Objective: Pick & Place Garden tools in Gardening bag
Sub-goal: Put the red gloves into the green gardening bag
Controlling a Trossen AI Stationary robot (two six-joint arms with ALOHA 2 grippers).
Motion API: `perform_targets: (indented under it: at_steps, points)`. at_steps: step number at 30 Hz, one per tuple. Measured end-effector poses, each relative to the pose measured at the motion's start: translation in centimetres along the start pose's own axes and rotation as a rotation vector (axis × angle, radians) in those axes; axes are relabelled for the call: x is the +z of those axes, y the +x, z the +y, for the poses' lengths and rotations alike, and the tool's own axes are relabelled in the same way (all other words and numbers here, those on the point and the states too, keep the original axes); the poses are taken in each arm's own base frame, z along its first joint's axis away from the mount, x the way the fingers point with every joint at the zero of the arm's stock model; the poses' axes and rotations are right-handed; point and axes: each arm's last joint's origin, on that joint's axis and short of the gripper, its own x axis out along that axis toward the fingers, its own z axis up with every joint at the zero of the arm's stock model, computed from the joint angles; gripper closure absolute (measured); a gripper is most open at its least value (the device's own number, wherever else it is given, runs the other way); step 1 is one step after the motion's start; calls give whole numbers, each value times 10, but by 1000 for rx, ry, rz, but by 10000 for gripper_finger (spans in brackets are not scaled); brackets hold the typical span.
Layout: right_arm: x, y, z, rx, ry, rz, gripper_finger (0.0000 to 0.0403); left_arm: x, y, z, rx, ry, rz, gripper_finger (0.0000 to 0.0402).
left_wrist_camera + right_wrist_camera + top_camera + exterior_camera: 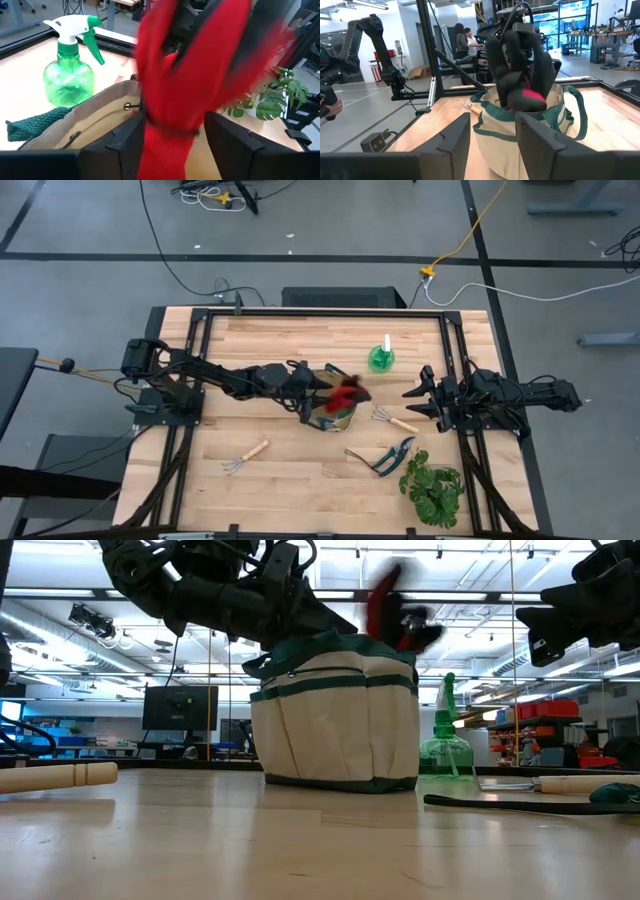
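The tan gardening bag (pixel 338 418) with green trim stands on its base mid-table; it also shows in the low view (pixel 335 720). My left gripper (pixel 322 398) is over the bag's mouth, opening to let go of the red gloves (pixel 347 393). My right gripper (pixel 414 402) is open and empty to the right of the bag. The green spray bottle (pixel 381 358) stands behind the bag. One wooden-handled rake (pixel 396 421) lies right of the bag, the other (pixel 246 456) lies near left. The pruning shears (pixel 386 458) lie near right. My left gripper has the red gloves loose between its two fingers (pixel 125 145) at their cuff end (pixel 165 145). The fingers come from the table's left side. The gloves' finger ends (pixel 400 615) stick out past the fingertips, above the bag's rim (pixel 335 645) and clear of it.
A leafy green plant (pixel 432 486) lies at the near right, beside the shears. Black frame rails run along the table's left, right and far edges. Bare wood shows at the near middle and the far left.
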Motion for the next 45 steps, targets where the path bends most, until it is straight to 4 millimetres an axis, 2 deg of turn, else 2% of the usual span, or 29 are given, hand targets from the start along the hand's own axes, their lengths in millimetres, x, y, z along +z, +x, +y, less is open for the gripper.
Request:
perform_targets:
  at_steps: [25,36,45]
  points:
    - [0,0,0,-1,0,0,243,2,-1,-2,-41,0,0,193]
    - [0,0,0,0,0,0,243,21,-12,-9,-72,1,-66,193]
    - [0,0,0,-1,0,0,243,24,-15,-10,-76,2,-75,193]
